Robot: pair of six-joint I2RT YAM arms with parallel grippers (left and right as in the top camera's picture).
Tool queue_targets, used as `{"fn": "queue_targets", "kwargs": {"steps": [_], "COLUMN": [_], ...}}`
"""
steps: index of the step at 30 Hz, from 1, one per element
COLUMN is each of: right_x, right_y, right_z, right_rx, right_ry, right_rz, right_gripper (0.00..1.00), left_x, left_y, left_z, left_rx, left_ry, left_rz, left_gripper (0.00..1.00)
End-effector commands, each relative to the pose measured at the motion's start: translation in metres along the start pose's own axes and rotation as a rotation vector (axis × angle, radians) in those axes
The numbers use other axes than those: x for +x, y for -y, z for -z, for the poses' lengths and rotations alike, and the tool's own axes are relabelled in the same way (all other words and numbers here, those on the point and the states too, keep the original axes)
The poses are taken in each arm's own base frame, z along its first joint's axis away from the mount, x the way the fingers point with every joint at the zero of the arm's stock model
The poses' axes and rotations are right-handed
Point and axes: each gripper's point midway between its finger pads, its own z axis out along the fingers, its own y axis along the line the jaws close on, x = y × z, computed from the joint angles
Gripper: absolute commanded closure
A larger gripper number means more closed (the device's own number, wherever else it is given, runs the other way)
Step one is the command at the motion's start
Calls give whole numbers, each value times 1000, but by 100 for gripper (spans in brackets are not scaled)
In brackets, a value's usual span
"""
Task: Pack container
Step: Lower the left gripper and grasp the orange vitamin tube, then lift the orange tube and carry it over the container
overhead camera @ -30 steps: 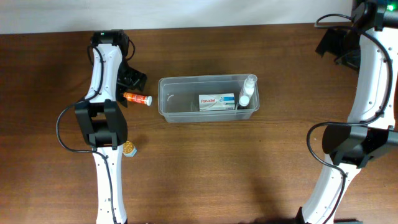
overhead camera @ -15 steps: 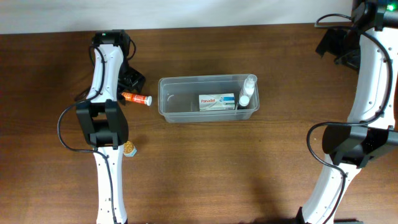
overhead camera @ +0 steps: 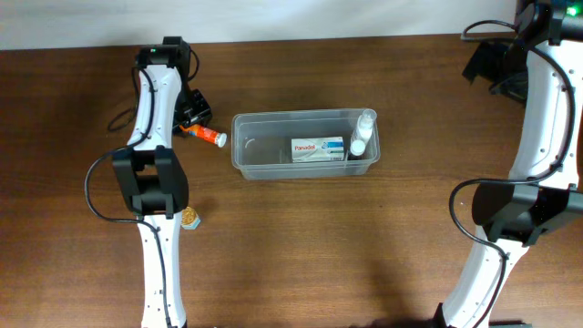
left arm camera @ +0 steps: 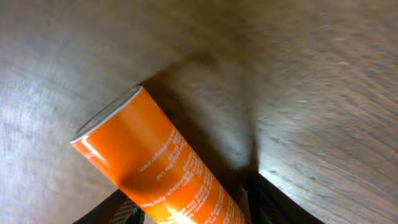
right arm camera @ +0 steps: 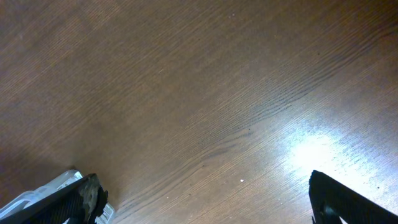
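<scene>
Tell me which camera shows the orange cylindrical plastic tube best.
The left wrist view: the orange cylindrical plastic tube fills the frame close up, its print visible, though the lower end is cut off. Overhead shows it small, white-capped, left of the clear rectangular plastic container. The right wrist view shows only wooden table and a corner of the container.

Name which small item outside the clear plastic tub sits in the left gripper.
The orange cylindrical tube, between the left gripper's fingers but not yet clamped; the small yellow-topped item lies untouched on the brown table.
</scene>
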Motion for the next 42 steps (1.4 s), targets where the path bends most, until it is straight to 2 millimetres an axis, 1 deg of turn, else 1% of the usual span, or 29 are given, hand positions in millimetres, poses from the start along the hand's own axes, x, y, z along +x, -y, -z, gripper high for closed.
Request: {"fn": "queue_targets", "kwargs": {"steps": [1,5,9,14,17,22,23,24,28,35,37,42], "right_x": [-3,-3,-3,-3,-3,-3,-3,-3,-3,-3,-3,-3], "right_y": [3,3,3,3,3,3,3,3,3,3,3,3], "right_z": [10,10,10,10,10,10,10,10,10,10,10,10], "right_rx": [1,1,1,1,1,1,1,1,1,1,1,1], "right_ry": [30,30,30,30,30,30,30,30,30,30,30,30], "right_rz": [-2,-2,-2,-2,-2,-2,-2,-2,-2,-2,-2,-2], "right_gripper": [2,2,2,2,2,2,2,2,2,2,2,2], "left_x": [6,9,18,40,50,48,44,42,35,22,18,10], "left_y": [11,29,51,74,84,85,83,82,74,65,63,62], "left_z": [-30,-30,-30,-30,-30,-30,-30,-30,-30,-30,-29,-21], "left_rx": [-29,-18,-11,-19,-22,-19,-16,-15,-13,-6,-3,7], "left_ry": [-19,5,22,8,0,10,15,18,23,40,49,73], "left_rz": [-179,-278,-419,-637,-687,-663,-627,-608,-557,-526,-519,-509], "left_gripper": [47,47,47,47,47,48,55,59,67,71,73,77]}}
